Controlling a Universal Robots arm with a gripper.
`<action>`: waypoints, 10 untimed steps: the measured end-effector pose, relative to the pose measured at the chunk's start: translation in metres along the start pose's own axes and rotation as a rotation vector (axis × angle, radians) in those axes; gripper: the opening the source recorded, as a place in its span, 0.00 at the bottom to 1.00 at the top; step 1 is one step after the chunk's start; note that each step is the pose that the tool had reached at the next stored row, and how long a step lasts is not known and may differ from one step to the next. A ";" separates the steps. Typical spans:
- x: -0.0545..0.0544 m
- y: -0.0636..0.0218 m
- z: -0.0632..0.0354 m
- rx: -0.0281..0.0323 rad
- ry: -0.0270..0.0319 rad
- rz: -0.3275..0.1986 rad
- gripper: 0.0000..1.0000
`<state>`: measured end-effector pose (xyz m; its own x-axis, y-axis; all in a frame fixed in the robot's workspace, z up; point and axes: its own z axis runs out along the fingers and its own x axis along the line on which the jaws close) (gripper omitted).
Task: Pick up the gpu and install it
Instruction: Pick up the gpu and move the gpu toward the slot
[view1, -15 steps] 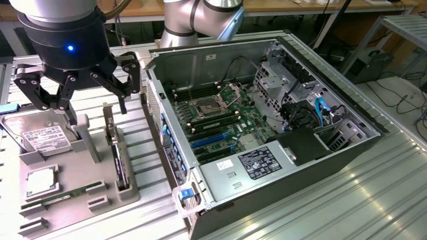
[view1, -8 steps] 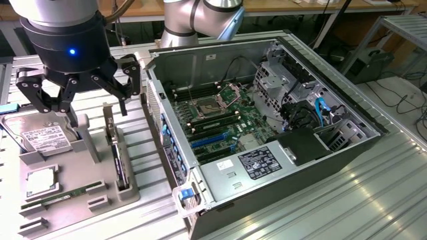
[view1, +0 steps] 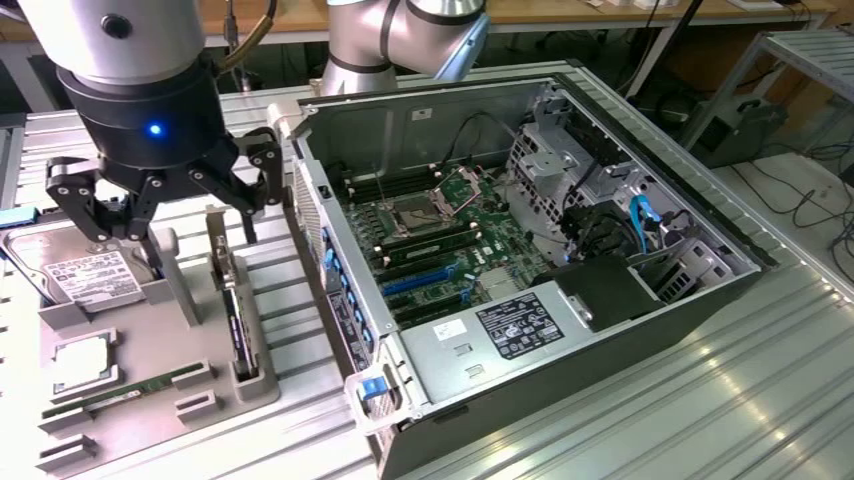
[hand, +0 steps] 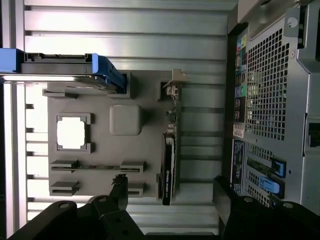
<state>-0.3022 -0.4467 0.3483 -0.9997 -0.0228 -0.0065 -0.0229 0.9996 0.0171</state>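
The gpu (view1: 240, 325) is a thin black card standing on edge in a slot along the grey holder tray (view1: 154, 340), on the side nearest the computer case. In the wrist view the gpu (hand: 169, 160) appears edge-on, with its pale metal bracket at one end. My gripper (view1: 174, 215) hangs above the tray, open, with nothing between its black fingers (view1: 100, 215). Seen from the wrist, the gripper (hand: 172, 200) straddles the line of the card from above, without touching it.
An open computer case (view1: 534, 240) lies at the exterior view's right, its motherboard showing blue expansion slots (view1: 420, 280). The tray also holds a hard drive (view1: 87, 275), a processor (view1: 80, 365) and a green memory stick (view1: 120, 392). Ribbed metal table all around.
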 end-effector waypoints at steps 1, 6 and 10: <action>0.000 0.0000 0.0014 0.0001 0.0001 0.000 0.78; 0.000 -0.0002 0.0112 0.0000 0.0001 -0.002 0.78; 0.000 -0.0003 0.0180 0.0000 0.0000 -0.004 0.78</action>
<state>-0.3022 -0.4467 0.3303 -0.9996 -0.0266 -0.0065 -0.0267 0.9995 0.0171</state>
